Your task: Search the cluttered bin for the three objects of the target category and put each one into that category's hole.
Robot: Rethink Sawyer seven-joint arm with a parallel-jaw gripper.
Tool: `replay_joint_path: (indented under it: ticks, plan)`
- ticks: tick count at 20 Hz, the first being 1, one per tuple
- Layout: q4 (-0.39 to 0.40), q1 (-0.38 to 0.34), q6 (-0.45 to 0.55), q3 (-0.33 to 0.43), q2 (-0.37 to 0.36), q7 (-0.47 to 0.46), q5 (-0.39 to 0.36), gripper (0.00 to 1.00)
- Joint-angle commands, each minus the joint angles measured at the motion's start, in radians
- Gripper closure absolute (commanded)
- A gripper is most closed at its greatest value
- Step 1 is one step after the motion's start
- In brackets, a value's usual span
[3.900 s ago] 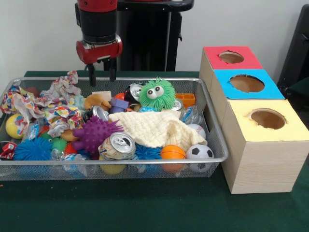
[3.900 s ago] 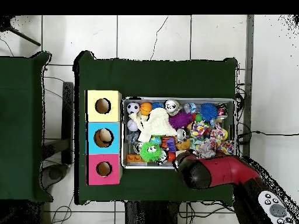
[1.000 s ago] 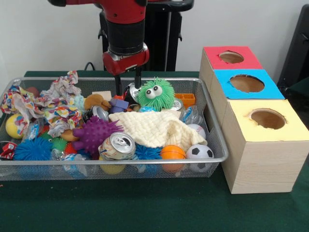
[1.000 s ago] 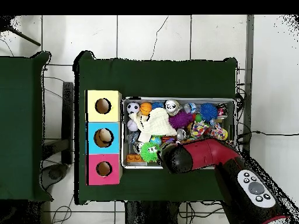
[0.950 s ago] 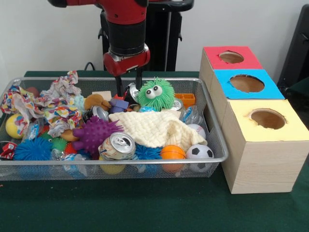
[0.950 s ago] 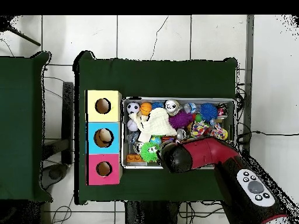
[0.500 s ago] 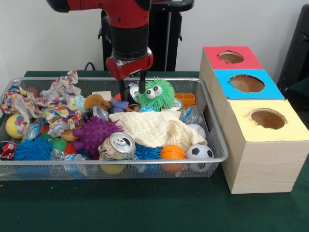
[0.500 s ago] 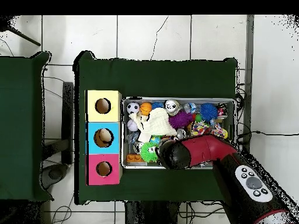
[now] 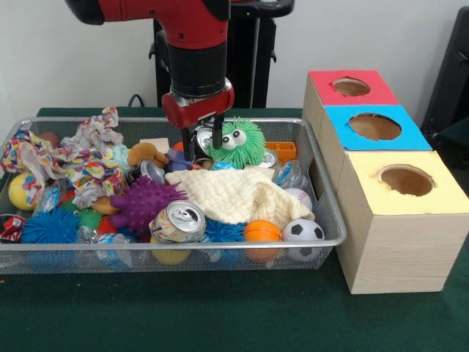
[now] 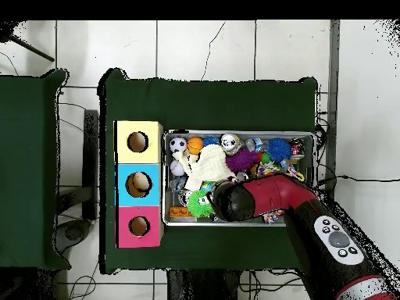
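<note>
My gripper (image 9: 204,144) reaches down into the back of the wire bin (image 9: 220,243), open. Its two black fingers (image 9: 218,136) stand either side of a silver can (image 9: 204,136) lying just left of the green fuzzy toy (image 9: 239,142). I cannot tell whether they touch the can. More cans lie in the bin: one at the front (image 9: 178,221) and one left of centre (image 9: 151,171). In the overhead view the red arm (image 10: 269,201) covers the gripper and that part of the bin (image 10: 238,133).
Red (image 9: 352,86), blue (image 9: 374,126) and yellow (image 9: 405,180) boxes with round holes stand right of the bin. A cream knitted cloth (image 9: 238,193), a purple spiky ball (image 9: 141,202), soccer ball (image 9: 303,230), orange ball (image 9: 261,231) and crumpled printed cloth (image 9: 80,163) crowd the bin.
The arm has travelled right and toward the front, so the fingers now sit around the silver can beside the green toy. The clutter has not shifted.
</note>
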Motion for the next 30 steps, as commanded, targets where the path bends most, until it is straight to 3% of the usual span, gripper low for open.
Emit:
replay_joint_path:
  ticks: [1,12,30]
  plan:
    - [-0.103,0.008,0.131,0.069,0.044,-0.183,-0.015,0.0]
    - [-0.123,-0.01,0.158,0.085,0.056,-0.209,-0.019,0.0]
    - [-0.259,-0.1,0.23,0.089,0.219,-0.315,-0.038,0.0]
